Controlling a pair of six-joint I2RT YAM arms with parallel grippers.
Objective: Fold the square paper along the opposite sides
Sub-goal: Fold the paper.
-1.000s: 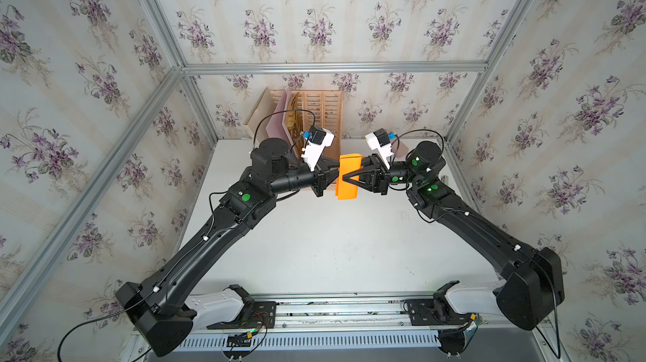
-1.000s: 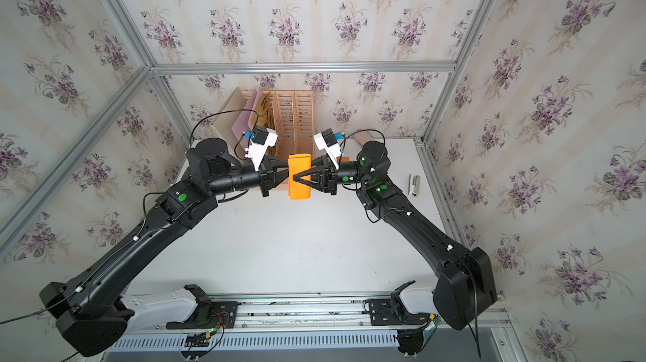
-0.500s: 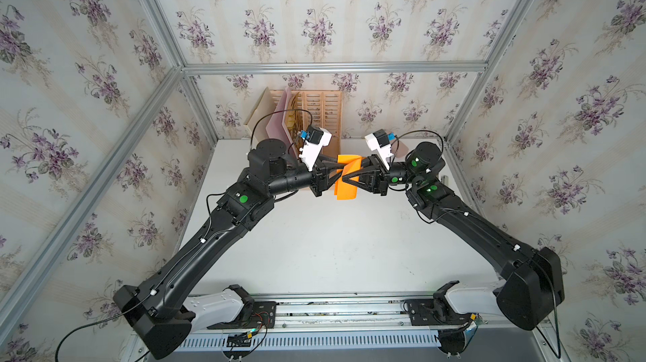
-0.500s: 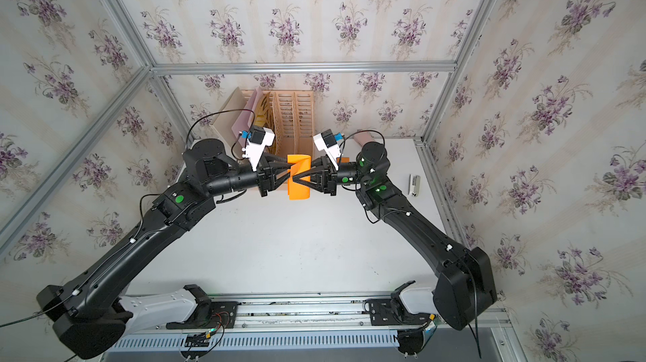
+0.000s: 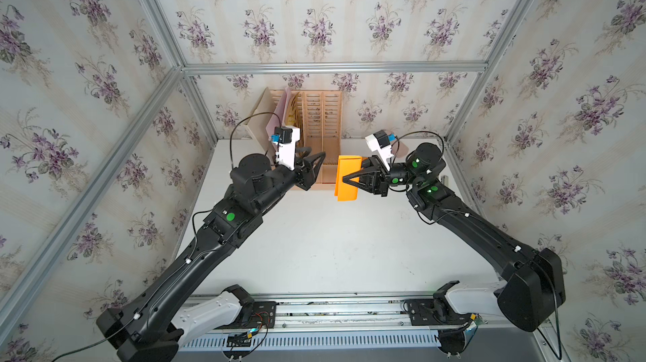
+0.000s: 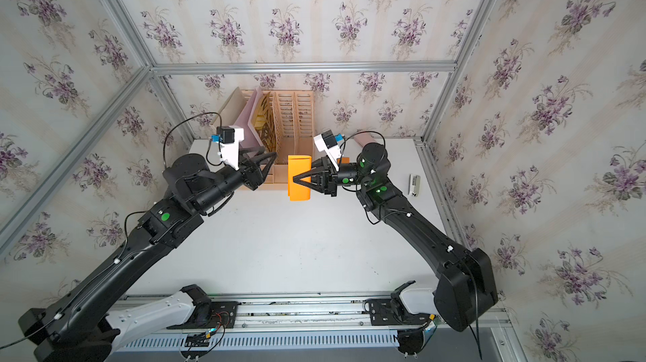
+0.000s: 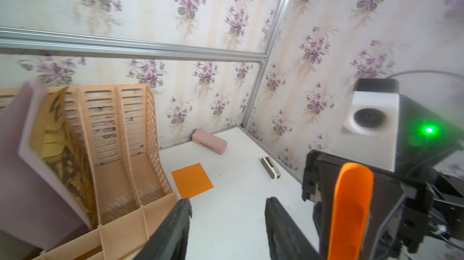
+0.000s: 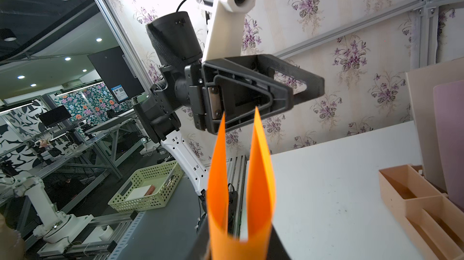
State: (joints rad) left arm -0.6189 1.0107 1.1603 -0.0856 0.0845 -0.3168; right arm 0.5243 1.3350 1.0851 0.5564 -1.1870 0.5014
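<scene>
Pincers first, from my left: the left pincer (image 5: pixel 316 158) stands open and empty, close by the wooden file rack (image 5: pixel 321 115) at the far edge of the bench (image 5: pixel 314 238). That rack holds a pink board (image 7: pixel 15 158) and yellowish sheets (image 7: pixel 56 130) in its left slots; its other two slots look empty.

Next along, the orange paper (image 5: pixel 347 168) hangs in the air above the bench near the far edge. The right pincer (image 5: pixel 344 179) pinches it from its right side and is closed on it. The paper is bent into a loose loop, not creased, and in the right wrist view its two leaves gape apart. I judge it light, thin and springy, easy to crumple, so I would take it at the free edges and press them together.

A second orange sheet (image 7: pixel 192 179) lies flat by the rack's right end. A pink case (image 7: pixel 209 142) sits toward the far right corner.
</scene>
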